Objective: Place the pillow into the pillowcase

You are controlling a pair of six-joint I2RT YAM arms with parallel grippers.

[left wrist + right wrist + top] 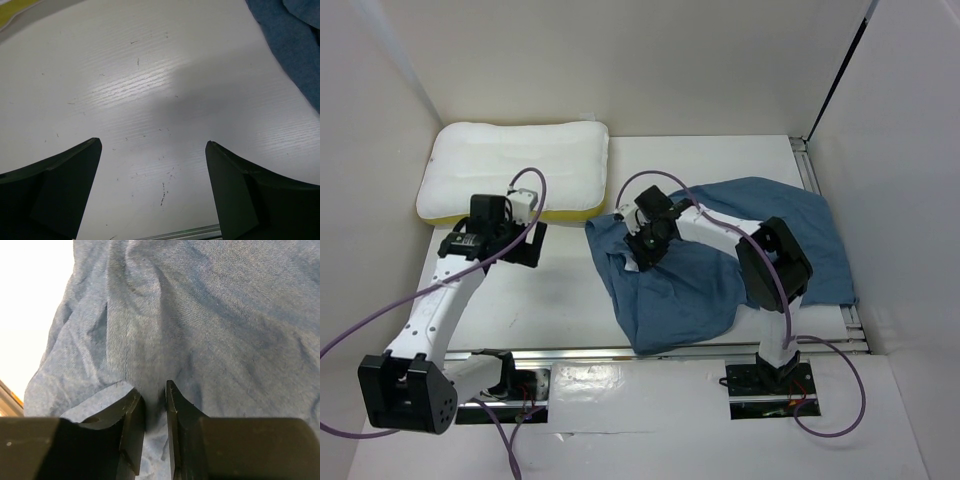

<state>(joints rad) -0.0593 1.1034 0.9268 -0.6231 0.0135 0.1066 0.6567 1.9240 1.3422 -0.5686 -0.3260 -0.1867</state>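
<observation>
Right gripper (155, 390): jaws narrow, pinched on a raised fold near the left end of the pillowcase (680, 295); cloth fills the slit between the fingers.
Left gripper (152, 144): jaws wide, nothing between them; poised over bare table (550, 300), left of the pillowcase and clear of its edge.
Pillowcase: blue, wrinkled, lying in a rumpled heap on the table, not yet opened out.
Pillow (520, 160): white with a yellow edge, lying flat beyond and left of the pillowcase, wholly outside it, nearest corners just apart.

A white table (570, 290), faintly scuffed, sits between white walls (380, 100), a metal rail (620, 352) along its near edge.
</observation>
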